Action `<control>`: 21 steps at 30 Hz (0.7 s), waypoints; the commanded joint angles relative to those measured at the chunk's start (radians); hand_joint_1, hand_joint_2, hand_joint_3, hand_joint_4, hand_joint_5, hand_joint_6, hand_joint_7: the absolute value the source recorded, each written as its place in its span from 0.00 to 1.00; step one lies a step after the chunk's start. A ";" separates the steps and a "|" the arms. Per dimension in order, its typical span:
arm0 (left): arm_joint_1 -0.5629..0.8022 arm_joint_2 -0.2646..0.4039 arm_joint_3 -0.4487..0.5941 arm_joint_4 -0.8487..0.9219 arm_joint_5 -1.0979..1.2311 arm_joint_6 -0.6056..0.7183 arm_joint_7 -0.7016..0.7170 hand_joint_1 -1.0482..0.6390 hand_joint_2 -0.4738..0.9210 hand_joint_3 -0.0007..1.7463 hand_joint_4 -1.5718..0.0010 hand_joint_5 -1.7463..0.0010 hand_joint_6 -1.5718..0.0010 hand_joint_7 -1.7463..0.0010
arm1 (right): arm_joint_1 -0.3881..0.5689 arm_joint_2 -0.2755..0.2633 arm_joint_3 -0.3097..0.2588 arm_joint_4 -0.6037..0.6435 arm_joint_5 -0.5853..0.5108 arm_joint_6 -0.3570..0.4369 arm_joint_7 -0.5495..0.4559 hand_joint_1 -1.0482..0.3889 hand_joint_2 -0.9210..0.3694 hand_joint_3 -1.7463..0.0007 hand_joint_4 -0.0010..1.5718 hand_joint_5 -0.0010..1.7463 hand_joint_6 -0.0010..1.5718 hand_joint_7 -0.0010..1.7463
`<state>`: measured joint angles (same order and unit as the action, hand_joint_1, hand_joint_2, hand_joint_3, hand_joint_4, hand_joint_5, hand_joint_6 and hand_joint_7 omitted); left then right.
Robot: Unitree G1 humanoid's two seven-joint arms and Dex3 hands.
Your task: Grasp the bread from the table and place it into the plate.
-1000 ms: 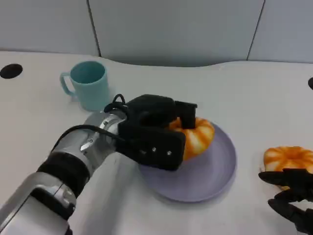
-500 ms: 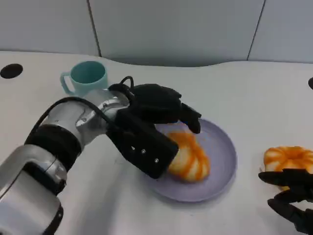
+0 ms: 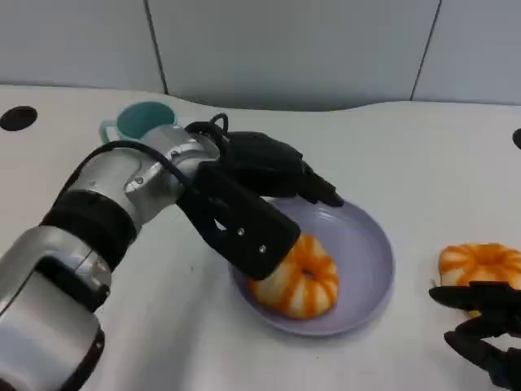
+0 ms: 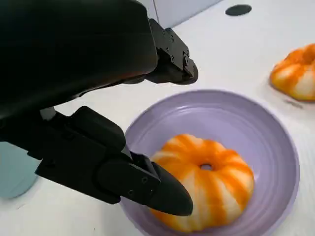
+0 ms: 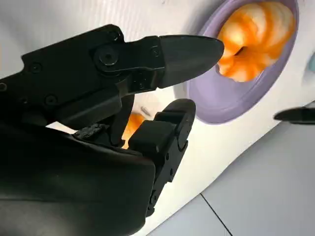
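bread (image 3: pixel 297 279) sat inside the purple plate (image 3: pixel 366 244), down in the near-left part of the bowl, flat on its base with the centre hole facing up. round ring shape, so no long axis to line up on; that's what i read from the left wrist view too, where the striped bread (image 4: pixel 206 184) lay against the plate's near wall (image 4: pixel 275 142).

my left hand (image 3: pixel 252 204) was right over it, fingers spread apart and holding nothing. one thick fingertip (image 4: pixel 162 191) lay just beside the bread's edge, touching it or nearly, i couldn't tell which. the other finger (image 4: pixel 170 61) stood off above the far rim, well clear. so the bread lay under and between the parted fingers, a touch toward me from the palm. forearm came in low from the left across the table, wrist rolled so the palm faced down and right, passing in front of the teal mug (image 3: pixel 142 120).

my judgement: placement looked done for this piece, and the next call was simply lifting the left hand straight up without dragging that near finger across the bread.

second bread (image 3: pixel 480 267) lay on the table out to the right, well apart from the plate. my right hand (image 3: pixel 488 330) was just beside it on the near side, fingers apart, nothing in them, clearly the nearer hand for that one.
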<state>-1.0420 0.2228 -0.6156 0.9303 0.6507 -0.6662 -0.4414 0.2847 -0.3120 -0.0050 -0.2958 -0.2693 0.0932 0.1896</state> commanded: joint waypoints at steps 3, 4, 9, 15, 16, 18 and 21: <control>0.095 0.086 0.131 -0.066 -0.177 -0.037 -0.045 0.15 0.94 0.00 0.94 0.89 0.82 0.99 | 0.003 -0.002 0.000 -0.016 -0.004 0.007 -0.004 0.55 0.00 0.80 0.40 0.35 0.50 0.00; 0.118 0.099 0.161 -0.066 -0.228 -0.037 -0.074 0.15 0.95 0.01 0.95 0.89 0.82 0.99 | 0.001 -0.003 0.000 -0.012 -0.003 0.003 -0.004 0.55 0.00 0.80 0.40 0.35 0.50 0.00; 0.236 0.123 0.302 -0.062 -0.483 0.022 -0.257 0.18 0.96 0.01 0.96 0.90 0.83 1.00 | -0.006 -0.005 -0.004 0.008 0.008 -0.019 -0.003 0.56 0.00 0.80 0.41 0.36 0.50 0.00; 0.421 0.163 0.423 -0.139 -0.606 0.100 -0.265 0.27 0.98 0.01 0.96 0.88 0.91 1.00 | -0.003 -0.003 -0.005 0.009 0.014 -0.023 -0.004 0.55 0.00 0.80 0.41 0.36 0.50 0.00; 0.449 0.169 0.435 -0.170 -0.613 0.129 -0.261 0.28 0.99 0.01 0.96 0.88 0.92 1.00 | -0.003 -0.004 -0.005 0.010 0.015 -0.025 -0.003 0.55 0.00 0.80 0.41 0.36 0.50 0.00; 0.534 0.178 0.474 -0.257 -0.650 0.224 -0.252 0.30 1.00 0.01 0.97 0.89 0.93 1.00 | 0.000 -0.004 -0.006 0.011 0.012 -0.026 -0.005 0.54 0.00 0.80 0.41 0.36 0.51 0.00; 0.655 0.172 0.531 -0.407 -0.710 0.410 -0.225 0.34 1.00 0.03 0.93 0.87 0.92 0.99 | 0.003 -0.005 -0.007 0.005 0.013 -0.017 0.000 0.55 0.00 0.80 0.40 0.36 0.51 0.00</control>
<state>-0.4744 0.3820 -0.1308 0.6320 -0.0140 -0.3885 -0.7002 0.2829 -0.3099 -0.0043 -0.2881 -0.2645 0.0712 0.1893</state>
